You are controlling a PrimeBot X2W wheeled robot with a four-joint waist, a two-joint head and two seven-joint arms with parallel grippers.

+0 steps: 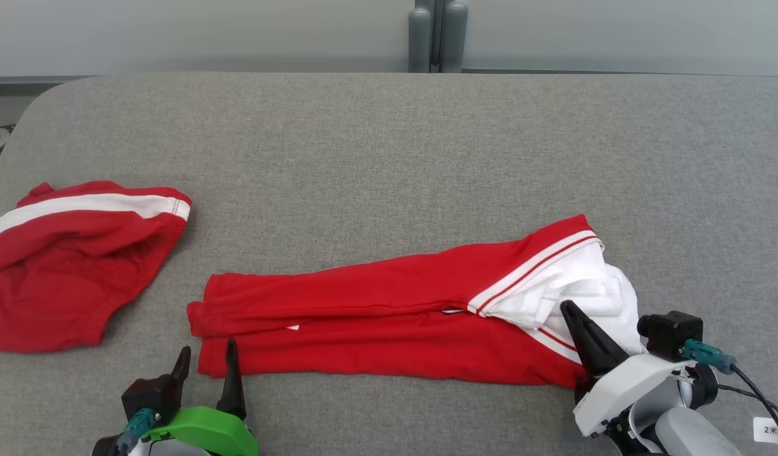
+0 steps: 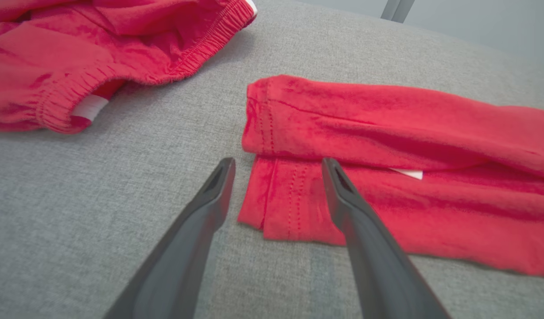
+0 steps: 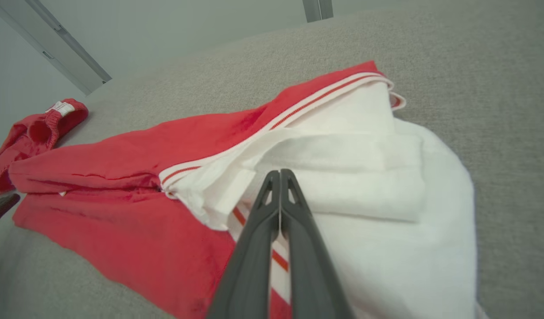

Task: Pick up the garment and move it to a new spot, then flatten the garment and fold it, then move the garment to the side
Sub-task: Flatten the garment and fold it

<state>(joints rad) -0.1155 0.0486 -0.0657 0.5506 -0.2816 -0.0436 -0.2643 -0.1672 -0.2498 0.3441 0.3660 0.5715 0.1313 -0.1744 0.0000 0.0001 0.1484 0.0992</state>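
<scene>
My right tool (image 1: 566,307) has its two fingers pressed together at the white end of the garment (image 1: 376,316), at 4 o'clock. I cannot tell whether any cloth is pinched between them. My left tool (image 1: 208,347) stands spread apart at 7 o'clock, its tips on either side of the red hem corner and holding nothing.

The garment lies as a long folded strip across the near part of the table (image 1: 389,158), running from 8 to 4 o'clock.

If my right tool has only the top white layer, a lift would likely peel the fold open. My left tool could also catch a single layer, so the strip might twist.

Toward 9 o'clock a second red garment (image 1: 72,272) sits near the hem, and dragging that way risks snagging it. From 11 to 2 o'clock the table is bare to its far edge.
</scene>
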